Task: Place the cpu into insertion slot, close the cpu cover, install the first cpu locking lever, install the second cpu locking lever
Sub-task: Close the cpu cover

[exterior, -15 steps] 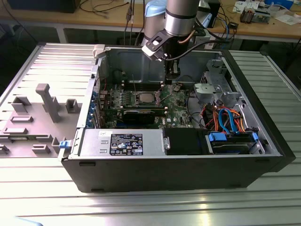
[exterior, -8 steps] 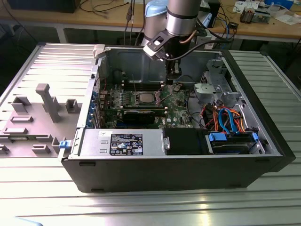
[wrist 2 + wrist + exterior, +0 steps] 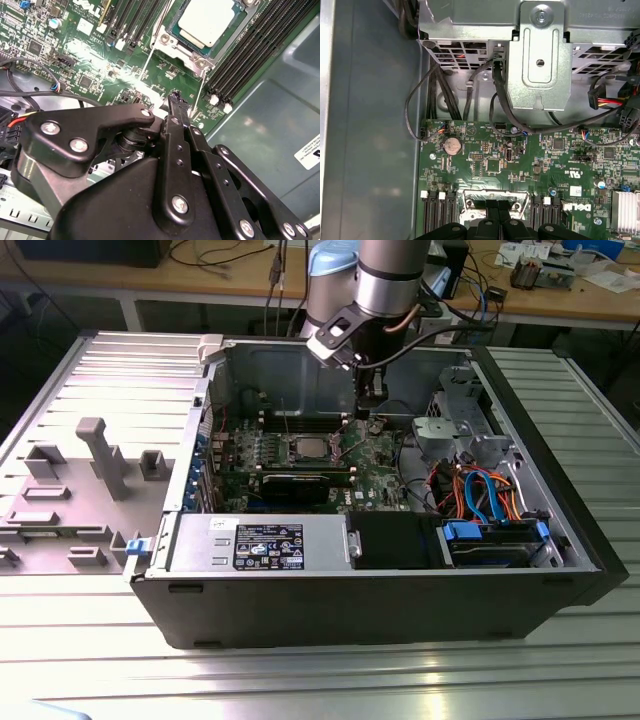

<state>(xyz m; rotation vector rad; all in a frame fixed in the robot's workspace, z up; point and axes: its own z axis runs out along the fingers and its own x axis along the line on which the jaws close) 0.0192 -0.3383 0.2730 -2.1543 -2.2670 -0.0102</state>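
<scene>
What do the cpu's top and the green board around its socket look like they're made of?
The cpu top looks like matte metal, pale silvery-tan with a soft, even sheen. The board is probably lacquered fibreglass: glossy green, throwing bright glare under the light.

The arm (image 3: 388, 275) is showing a silver-grey round tube and a pale blue joint cap (image 3: 330, 258), and a black cable (image 3: 440, 333) is hanging in a loop from its wrist. In the second wrist view the gripper (image 3: 176, 99) is showing matt black link bars, and silver round screws (image 3: 180, 204) are joining them.
</scene>
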